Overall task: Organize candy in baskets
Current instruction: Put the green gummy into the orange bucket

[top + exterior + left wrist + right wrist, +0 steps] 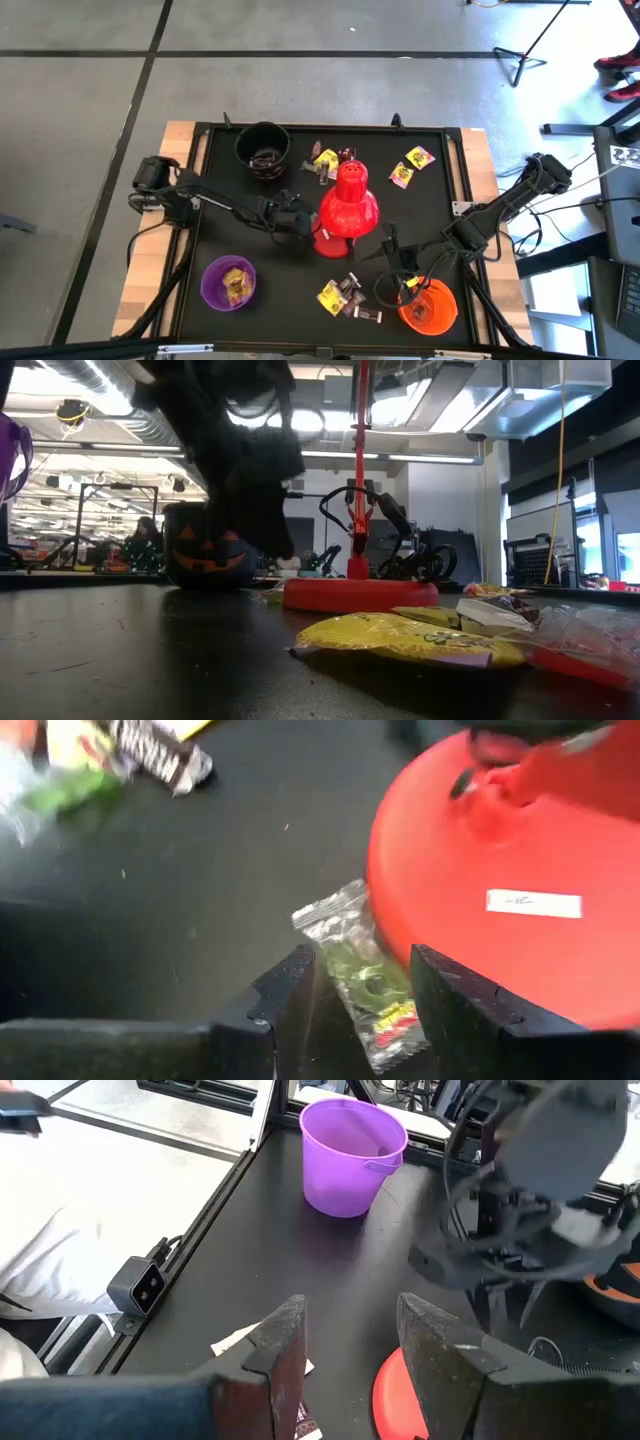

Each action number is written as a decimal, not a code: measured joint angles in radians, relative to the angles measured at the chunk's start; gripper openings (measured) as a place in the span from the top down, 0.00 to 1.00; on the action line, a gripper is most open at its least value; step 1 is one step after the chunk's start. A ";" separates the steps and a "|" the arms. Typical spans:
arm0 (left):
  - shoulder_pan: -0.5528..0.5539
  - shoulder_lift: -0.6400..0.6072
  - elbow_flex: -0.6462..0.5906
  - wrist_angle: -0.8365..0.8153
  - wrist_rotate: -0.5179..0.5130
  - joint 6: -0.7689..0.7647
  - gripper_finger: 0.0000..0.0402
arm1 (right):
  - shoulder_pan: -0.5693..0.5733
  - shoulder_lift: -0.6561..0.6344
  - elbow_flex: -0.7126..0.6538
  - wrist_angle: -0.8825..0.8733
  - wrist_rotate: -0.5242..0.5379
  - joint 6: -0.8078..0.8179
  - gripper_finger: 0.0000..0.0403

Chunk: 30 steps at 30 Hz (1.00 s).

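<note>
Clear-wrapped candy (365, 985), with a green sweet inside, lying flat on the black bench (230, 240) right against the round base of the red lamp (348, 207), framed between the two fingers of the left hand (297, 222). Fingers parted, one on each side of the wrapper, nothing lifted and no grip visible. Long axis of the wrapper running roughly along the line of the fingers rather than across the gap, so a closing pinch would catch it across its narrow width; lamp base touching or just beside one long edge, leaving little room for the finger on that side. Left hand plainly the nearer one for this piece. Right hand (395, 262) above the bench, just right of the red lamp, fingers standing apart with nothing seen between them. Purple bucket (229, 282) near the front left with yellow candies (236, 281) inside, black bucket (263, 150) at the back left. Loose sweets scattered behind the lamp and a cluster (343, 295) in front of it.
</note>
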 joint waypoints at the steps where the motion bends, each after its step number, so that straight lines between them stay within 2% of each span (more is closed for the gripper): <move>1: 0.007 0.012 0.000 0.001 0.009 -0.006 0.61 | 0.000 0.000 0.000 0.000 0.000 0.000 0.62; 6: 0.030 0.066 0.000 0.010 0.065 -0.032 0.61 | 0.000 0.000 0.000 0.000 0.000 0.000 0.62; 17: 0.032 0.082 0.000 -0.002 0.064 -0.033 0.63 | 0.000 0.000 0.000 0.000 0.000 0.000 0.62; 23: 0.032 0.082 0.000 -0.044 0.065 -0.033 0.76 | 0.000 0.000 0.000 0.000 0.000 0.000 0.62; 30: 0.032 0.080 0.001 -0.091 0.093 -0.030 0.97 | 0.000 0.000 0.000 0.000 0.000 0.000 0.62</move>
